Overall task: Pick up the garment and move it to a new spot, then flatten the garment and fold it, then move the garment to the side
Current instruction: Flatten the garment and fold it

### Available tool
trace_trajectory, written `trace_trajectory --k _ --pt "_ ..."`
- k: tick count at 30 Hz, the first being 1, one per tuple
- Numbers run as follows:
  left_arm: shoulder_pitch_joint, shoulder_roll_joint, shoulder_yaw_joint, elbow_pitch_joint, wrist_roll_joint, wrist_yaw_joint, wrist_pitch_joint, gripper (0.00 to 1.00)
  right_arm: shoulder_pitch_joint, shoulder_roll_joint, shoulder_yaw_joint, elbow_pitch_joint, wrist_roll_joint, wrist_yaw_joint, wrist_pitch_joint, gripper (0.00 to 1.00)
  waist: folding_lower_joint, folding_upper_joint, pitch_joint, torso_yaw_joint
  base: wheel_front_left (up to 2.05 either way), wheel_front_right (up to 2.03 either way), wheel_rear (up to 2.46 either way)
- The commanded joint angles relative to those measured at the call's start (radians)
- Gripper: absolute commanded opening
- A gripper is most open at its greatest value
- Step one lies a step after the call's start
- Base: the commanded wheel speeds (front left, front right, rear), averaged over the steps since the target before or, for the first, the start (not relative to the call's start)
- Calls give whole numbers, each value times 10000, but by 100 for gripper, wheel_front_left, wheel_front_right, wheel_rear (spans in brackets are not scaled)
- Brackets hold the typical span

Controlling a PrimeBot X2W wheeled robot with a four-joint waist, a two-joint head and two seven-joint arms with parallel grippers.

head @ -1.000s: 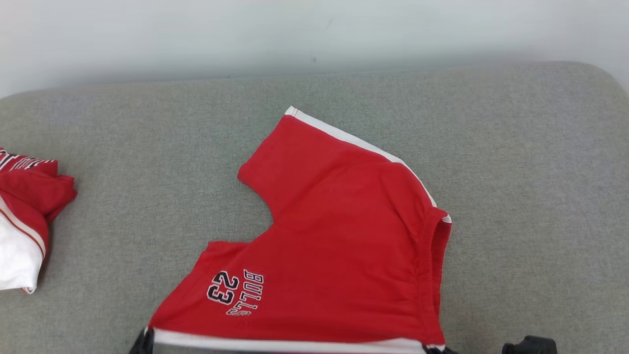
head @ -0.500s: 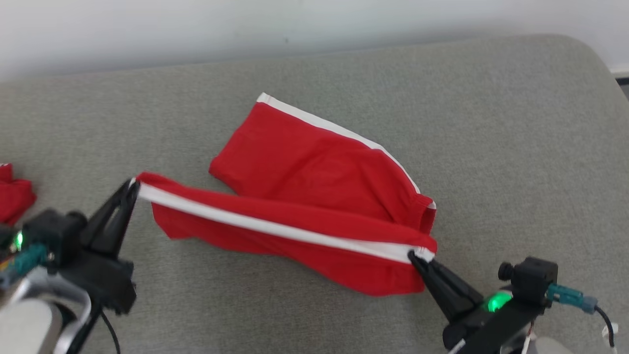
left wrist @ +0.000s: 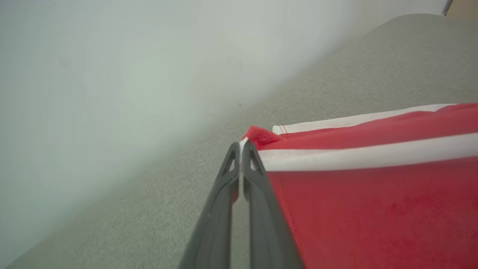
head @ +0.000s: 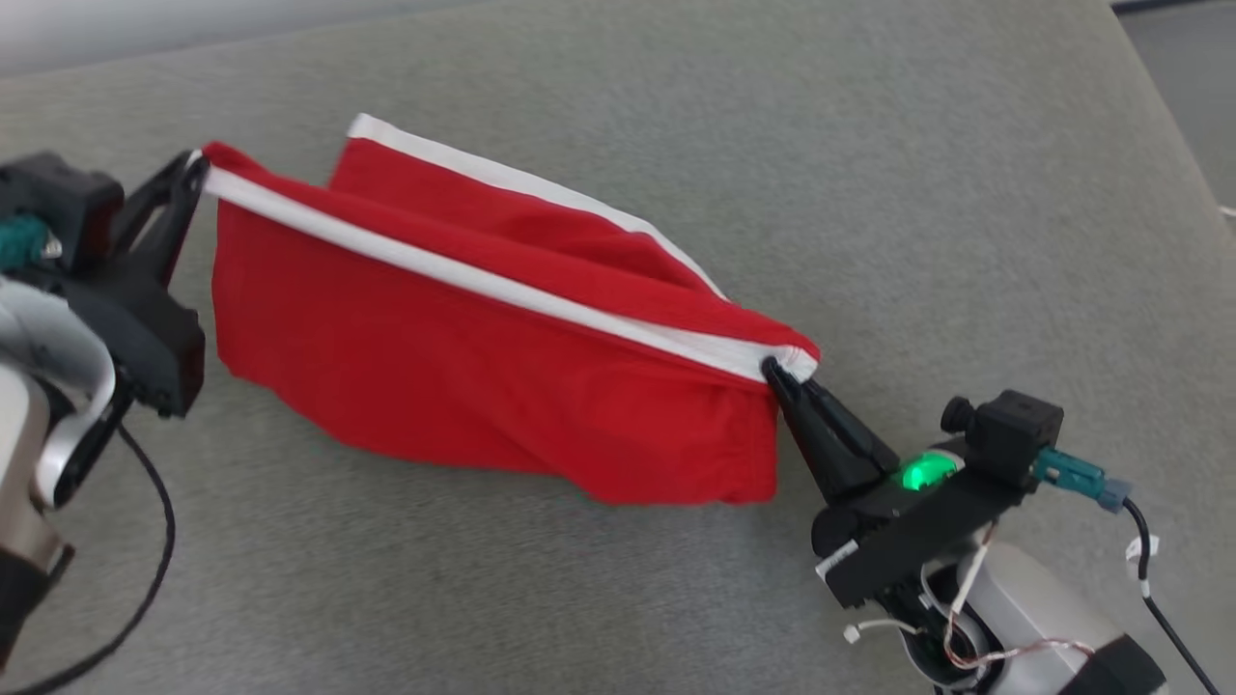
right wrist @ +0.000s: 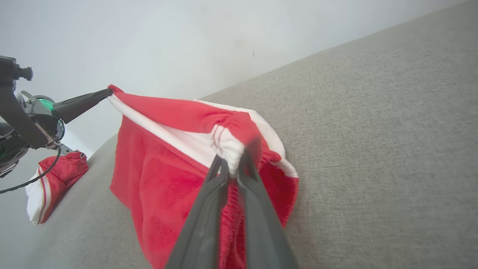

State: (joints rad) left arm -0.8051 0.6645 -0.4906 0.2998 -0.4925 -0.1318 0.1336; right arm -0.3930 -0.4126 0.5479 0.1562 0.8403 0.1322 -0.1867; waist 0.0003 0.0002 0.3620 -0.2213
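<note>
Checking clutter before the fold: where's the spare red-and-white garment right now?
Right wrist view, lower left: the spare garment lies bunched on the grey cushion, below the left pincer and apart from the held red shorts.

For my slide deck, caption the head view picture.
Left gripper and right gripper hold the red shorts by their white-striped edge, stretched above the grey cushion.

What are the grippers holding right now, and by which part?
Both hold the red shorts. The left gripper pinches the hem end of the white side stripe; the right gripper pinches its waistband end.
</note>
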Motion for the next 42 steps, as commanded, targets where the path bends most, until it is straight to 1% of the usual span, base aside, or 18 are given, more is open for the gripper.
trace_trajectory --k 1,10,14,19,20,21,26,31,33,37,40,42 --pt "-314 61 -78 281 -66 49 51 0 -157 86 43 164 63 -32 -96 0 -3 -2 595 -633 0 0 0" --pt "-1955 246 -1542 1595 -261 30 -127 0 -1029 555 402 733 -6 -30 -447 0 -3 -2 1057 -1176 0 0 0" --pt "-2404 282 -1915 2025 -311 29 -183 0 -1231 692 555 813 1 -30 -534 0 -3 -2 1181 -1301 0 0 0" --pt "-2779 147 -2362 2694 -402 28 -356 0 -1418 853 710 955 40 -30 -619 0 -3 -2 1219 -1364 0 0 0" --pt "-2879 83 -2457 2911 -342 28 -617 72 -1458 854 760 960 22 -30 -640 92 -3 -2 1159 -1354 0 0 0" --pt "-2870 14 -2506 3034 -392 28 -729 100 -1451 820 786 969 31 -30 -668 100 -3 -2 1114 -1338 0 0 0" --pt "-2789 -195 -2576 3589 -553 26 -1320 100 -1246 545 679 931 -212 -30 -745 100 -3 -2 773 -1227 0 0 0" --pt "-2538 -417 -2366 3899 -767 93 -2317 100 -801 347 73 552 -400 -30 -781 100 -3 -2 254 -1089 0 0 0" --pt "-2400 -443 -2269 3957 -854 180 -2737 100 -586 436 -438 255 -629 -29 -782 100 -3 -2 36 -1039 0 0 0" --pt "-2041 -486 -2036 3858 -971 412 -3443 100 -1 825 -1572 -323 -1223 -30 -770 100 -3 -2 -319 -940 0 0 0" --pt "-1737 -450 -1899 3665 -1061 558 -3665 100 397 1100 -2146 -645 -1842 -29 -770 100 -3 -2 -468 -856 0 0 0" --pt "-1502 -433 -1875 3569 -1109 609 -3740 100 673 1409 -2509 -839 -2159 -29 -772 100 -3 -2 -538 -799 0 0 0"
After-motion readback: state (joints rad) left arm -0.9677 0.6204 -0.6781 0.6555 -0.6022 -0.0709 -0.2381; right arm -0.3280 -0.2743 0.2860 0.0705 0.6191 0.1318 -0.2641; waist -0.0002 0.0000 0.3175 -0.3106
